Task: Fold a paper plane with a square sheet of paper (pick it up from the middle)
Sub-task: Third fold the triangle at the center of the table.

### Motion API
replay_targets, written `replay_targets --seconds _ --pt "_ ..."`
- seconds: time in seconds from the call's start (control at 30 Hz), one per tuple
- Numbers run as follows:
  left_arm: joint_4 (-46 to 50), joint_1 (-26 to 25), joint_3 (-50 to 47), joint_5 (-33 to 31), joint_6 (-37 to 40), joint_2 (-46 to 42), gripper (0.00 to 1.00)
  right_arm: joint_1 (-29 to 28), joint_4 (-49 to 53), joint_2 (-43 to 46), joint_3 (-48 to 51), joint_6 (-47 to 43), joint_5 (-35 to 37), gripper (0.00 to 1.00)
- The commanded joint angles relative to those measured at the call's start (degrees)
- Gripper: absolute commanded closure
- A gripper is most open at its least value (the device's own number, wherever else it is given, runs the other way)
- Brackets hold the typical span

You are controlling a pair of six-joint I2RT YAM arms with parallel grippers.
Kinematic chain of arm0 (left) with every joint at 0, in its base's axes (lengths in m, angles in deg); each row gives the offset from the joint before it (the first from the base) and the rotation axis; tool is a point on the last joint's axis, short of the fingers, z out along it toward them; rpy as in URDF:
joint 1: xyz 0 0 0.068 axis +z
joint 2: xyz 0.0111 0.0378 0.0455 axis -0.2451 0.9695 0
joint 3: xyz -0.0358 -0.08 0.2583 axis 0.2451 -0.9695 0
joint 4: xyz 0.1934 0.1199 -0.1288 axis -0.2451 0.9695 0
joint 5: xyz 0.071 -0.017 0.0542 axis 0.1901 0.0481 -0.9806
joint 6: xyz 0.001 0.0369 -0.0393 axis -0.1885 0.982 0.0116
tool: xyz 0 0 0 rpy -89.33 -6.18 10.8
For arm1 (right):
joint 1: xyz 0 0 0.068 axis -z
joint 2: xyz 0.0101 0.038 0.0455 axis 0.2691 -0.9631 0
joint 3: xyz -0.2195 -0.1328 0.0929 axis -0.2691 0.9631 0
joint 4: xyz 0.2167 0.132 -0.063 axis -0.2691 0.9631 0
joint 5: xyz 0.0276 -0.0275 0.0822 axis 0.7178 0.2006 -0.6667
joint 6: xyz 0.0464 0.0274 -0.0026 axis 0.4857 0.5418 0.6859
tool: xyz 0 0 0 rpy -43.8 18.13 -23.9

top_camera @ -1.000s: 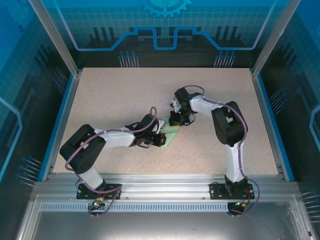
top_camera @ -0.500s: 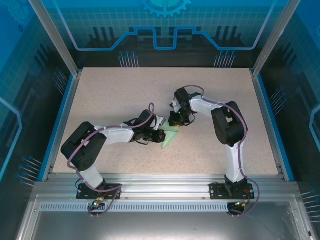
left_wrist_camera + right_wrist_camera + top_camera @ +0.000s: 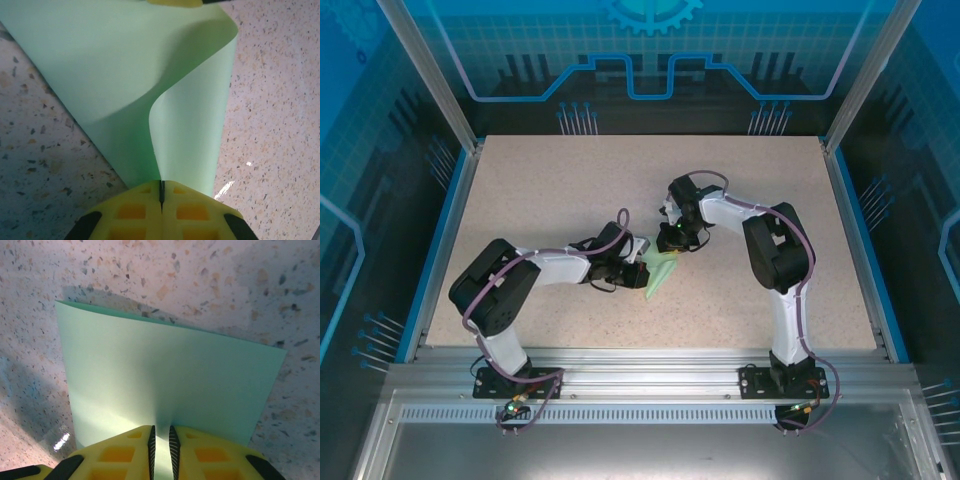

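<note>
The pale mint-green sheet of paper [image 3: 661, 272] lies mid-table between the two arms, folded into a pointed wedge whose tip points to the near left. My left gripper [image 3: 642, 268] comes in from the left and is shut on one edge. In the left wrist view the paper [image 3: 125, 75] curls up in an S-shaped bend from the closed yellow jaws [image 3: 161, 192]. My right gripper [image 3: 672, 248] stands over the far end. Its jaws [image 3: 161, 437] are a narrow slot apart, with the paper [image 3: 170, 375] lying flat under and between them.
The speckled beige table [image 3: 570, 190] has blue rails along its left and right sides. An aluminium frame [image 3: 650, 360] carrying both arm bases runs along the near edge. A yellow fingertip of the right gripper [image 3: 172, 2] shows at the top of the left wrist view.
My left gripper has shifted only slightly with the paper, which now curls between the grippers. The right jaws have parted slightly; the right arm has barely moved.
</note>
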Motion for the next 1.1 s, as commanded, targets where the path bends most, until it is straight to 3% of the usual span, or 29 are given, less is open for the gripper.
replay_targets --seconds 0.0,0.77,1.07 --pt "-0.2 0.5 1.2 2.1 0.2 0.7 0.99 -1.2 3.2 -1.6 -0.1 -0.5 0.8 0.81" --pt "-1.4 0.5 0.2 1.9 -0.8 1.9 0.99 -1.1 3.0 0.5 0.2 0.2 1.3 0.79" --pt "-1.4 0.5 -0.5 2.3 -0.3 1.5 0.99 2.4 -2.7 14.2 8.7 5.2 -0.1 0.76"
